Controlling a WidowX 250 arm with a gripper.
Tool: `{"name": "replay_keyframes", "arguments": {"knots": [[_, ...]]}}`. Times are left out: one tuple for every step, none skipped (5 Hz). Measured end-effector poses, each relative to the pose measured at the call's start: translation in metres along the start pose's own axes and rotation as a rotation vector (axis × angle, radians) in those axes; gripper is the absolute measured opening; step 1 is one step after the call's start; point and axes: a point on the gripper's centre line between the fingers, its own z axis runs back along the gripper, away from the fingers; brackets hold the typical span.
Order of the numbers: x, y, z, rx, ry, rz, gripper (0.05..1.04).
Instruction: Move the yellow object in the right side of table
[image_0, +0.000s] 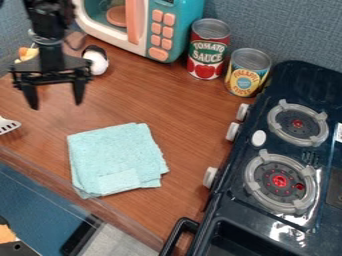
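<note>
Dark stove (234, 187) foremost; beyond the folded cloth (117, 157), the tool (56, 104) hangs wide open, gripping nothing.

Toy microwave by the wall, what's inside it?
Inside the toy microwave there's a round, orangey-pink plate. The pink handle covers part of the inside, and the picture's top edge cuts off more, so I can't tell what else is there.
</note>
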Motion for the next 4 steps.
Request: {"name": "replay_keyframes", "arguments": {"knots": [[0.035,0.017,-0.003,-0.005,-0.009,0.095,0.999],[0.061,0.024,-0.009,-0.008,-0.006,0.156,0.999],[0.079,0.020,-0.009,-0.064,-0.001,0.186,0.999],[0.087,0.010,-0.016,-0.141,0.025,0.180,0.999]]}}
